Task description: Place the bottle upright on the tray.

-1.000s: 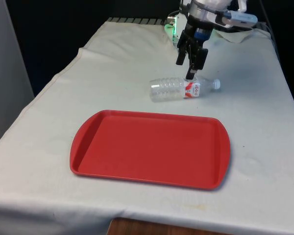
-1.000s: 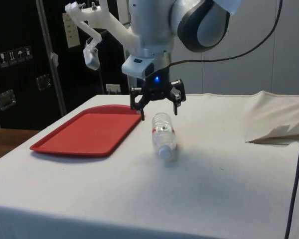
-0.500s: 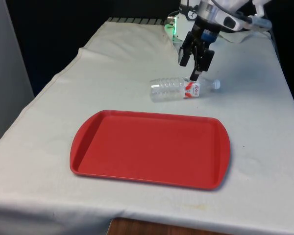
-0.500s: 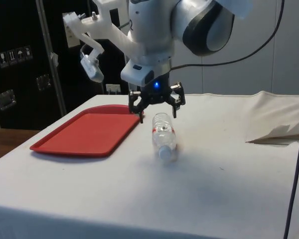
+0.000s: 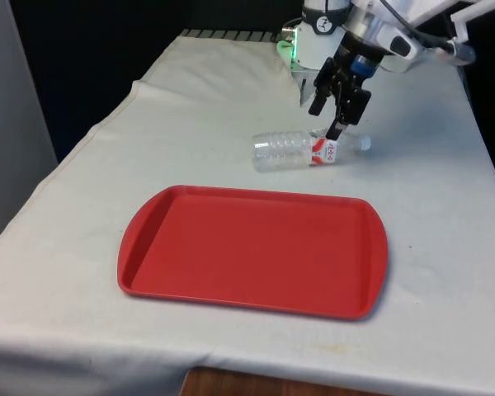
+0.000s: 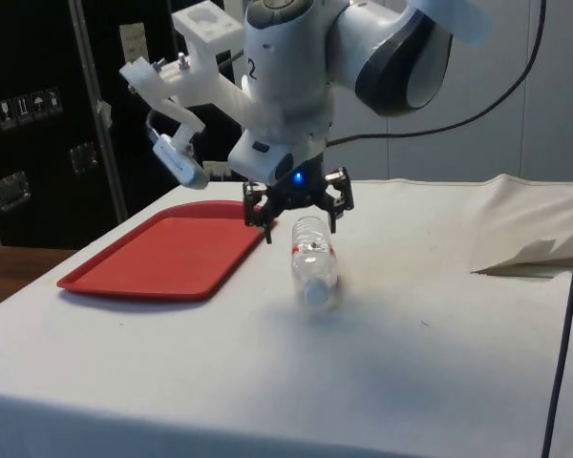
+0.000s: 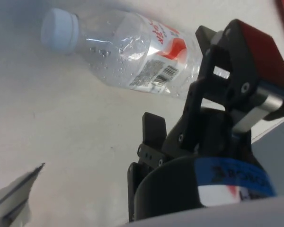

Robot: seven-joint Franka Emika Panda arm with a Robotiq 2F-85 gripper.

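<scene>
The bottle point(image 5: 307, 149) lies on its side on the cloth just beyond the tray point(image 5: 252, 249), cap toward the front view's right; so I hang my gripper point(image 5: 339, 106) over its label end, tilted, fingers spread wide and empty, to straddle it; the wrist view alone shows the label's barcode and droplets inside; the side view shows both fingers flanking the bottle.
</scene>
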